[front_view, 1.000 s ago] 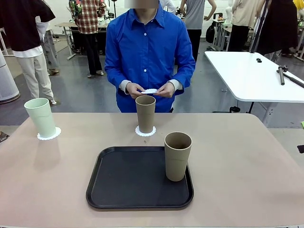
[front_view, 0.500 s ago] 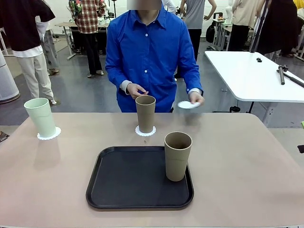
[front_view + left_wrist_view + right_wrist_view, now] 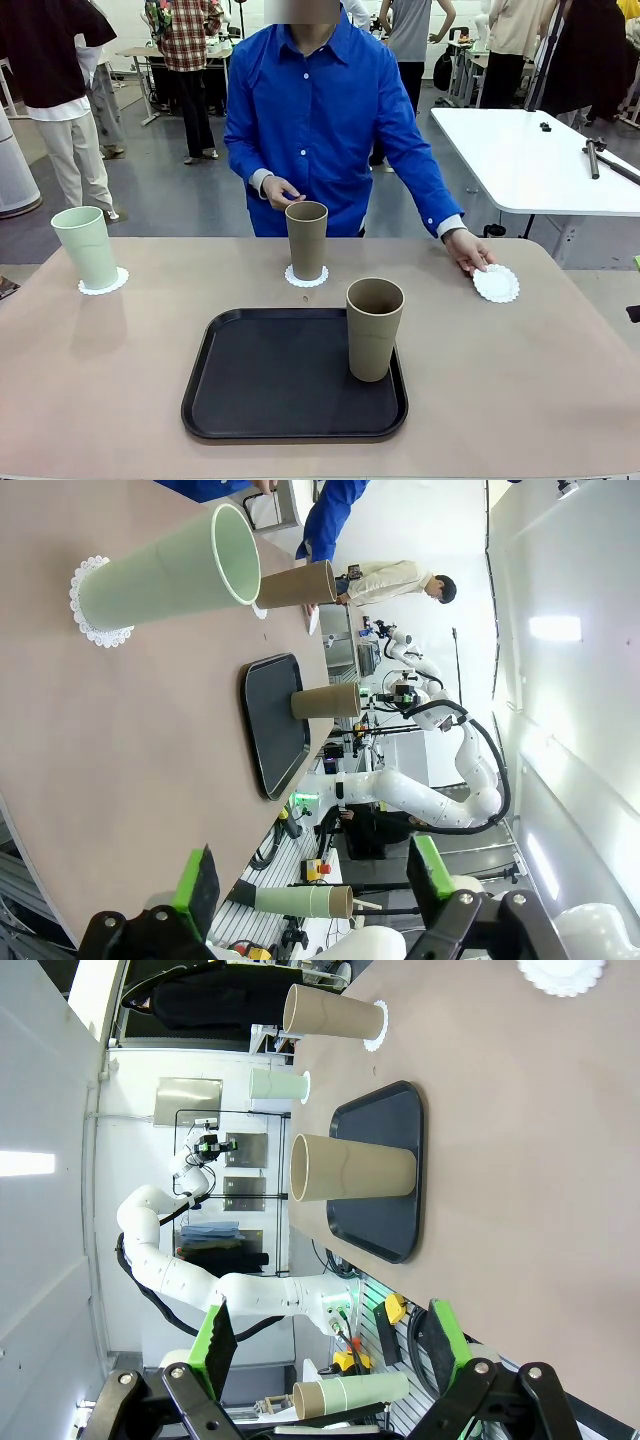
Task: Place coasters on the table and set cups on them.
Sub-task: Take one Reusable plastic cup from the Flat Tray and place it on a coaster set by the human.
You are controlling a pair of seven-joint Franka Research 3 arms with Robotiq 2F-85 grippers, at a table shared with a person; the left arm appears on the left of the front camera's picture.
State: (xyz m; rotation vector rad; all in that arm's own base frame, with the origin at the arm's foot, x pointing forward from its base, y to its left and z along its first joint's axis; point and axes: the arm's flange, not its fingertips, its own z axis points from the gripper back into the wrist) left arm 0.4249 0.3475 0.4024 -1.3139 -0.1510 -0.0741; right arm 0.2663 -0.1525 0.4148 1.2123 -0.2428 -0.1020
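A pale mint cup [image 3: 85, 247] stands on a lacy white coaster [image 3: 103, 283] at the table's [image 3: 520, 370] far left. One tan cup [image 3: 306, 240] stands on a second coaster [image 3: 306, 278] at the far middle. Another tan cup [image 3: 373, 328] stands upright in the black tray [image 3: 260, 375]. At the far right, the person's hand [image 3: 468, 252] holds a tilted third coaster [image 3: 496, 283] by its edge, setting it down on the table. My left gripper [image 3: 312, 880] is open and empty, off the table's edge, facing the mint cup [image 3: 165, 575]. My right gripper [image 3: 330, 1345] is open and empty, facing the tray cup [image 3: 350, 1170].
A white table [image 3: 530, 160] stands behind at the right. The person in a blue shirt [image 3: 310, 110] stands at the far edge, the other hand held near the chest. Other people stand farther back.
The person's hand carried the coaster from in front of the chest out to the picture's right and is setting it down on the table. Cups, tray and both grippers stayed still.
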